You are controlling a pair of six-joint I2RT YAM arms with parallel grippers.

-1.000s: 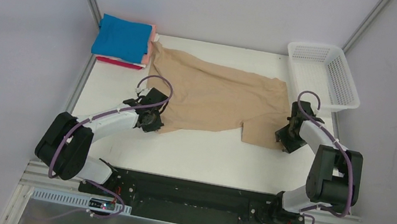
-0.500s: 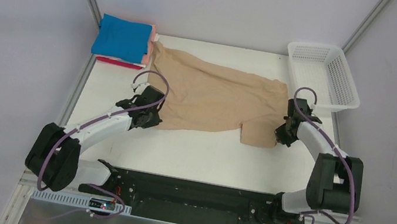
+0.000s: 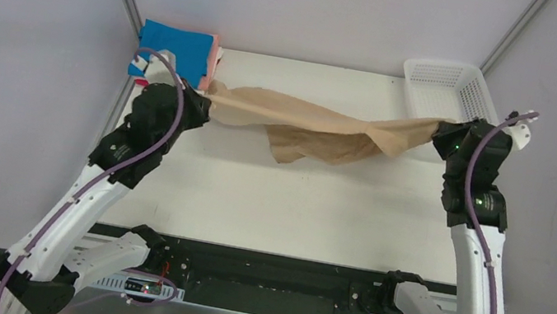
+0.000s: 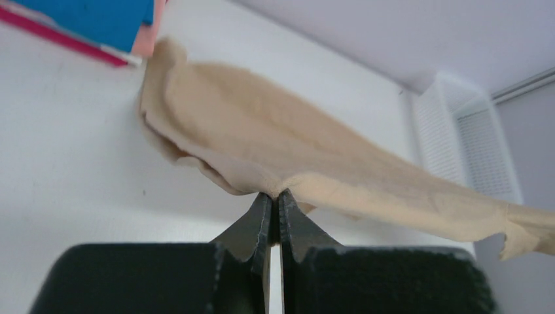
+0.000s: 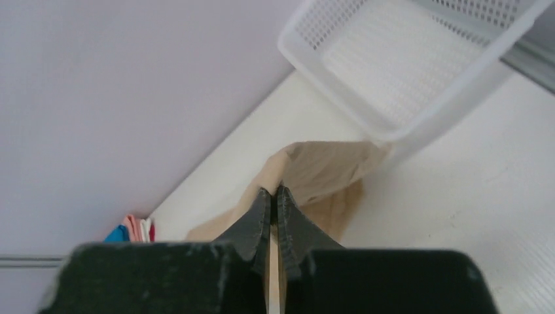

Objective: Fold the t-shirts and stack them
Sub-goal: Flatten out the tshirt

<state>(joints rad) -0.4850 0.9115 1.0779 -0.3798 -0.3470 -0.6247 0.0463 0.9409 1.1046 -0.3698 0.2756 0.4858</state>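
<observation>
Both arms have lifted off the surface [image 3: 293, 201] since a second ago. The tan t-shirt [image 3: 321, 126] lay spread flat then; now it hangs between them.

Top view: left jaws hold the shirt's left end, upper left of frame, just beside the stack of folded shirts [image 3: 176, 54]. Right jaws hold the right end, up by the near rim of the basket [image 3: 456, 88]. The cloth runs as a taut band with a loose flap sagging from its middle toward the surface. My guess is that it is pulled straight in the air to drop the creases before being laid down for folding. The lower middle of the surface is bare, with room to set it down. The far side is tight, with the stack at one end and the basket at the other.

Left wrist view: left jaws are pinched tight on the shirt's edge, no gap showing. Cloth streams off to the right of frame. The stack's blue top sits in the upper left corner.

Right wrist view: right jaws are clamped on a fold of the shirt. The basket fills the upper right, its corner just beside the cloth; I cannot tell whether they touch. There is a snag risk there if this end drifts further out.
</observation>
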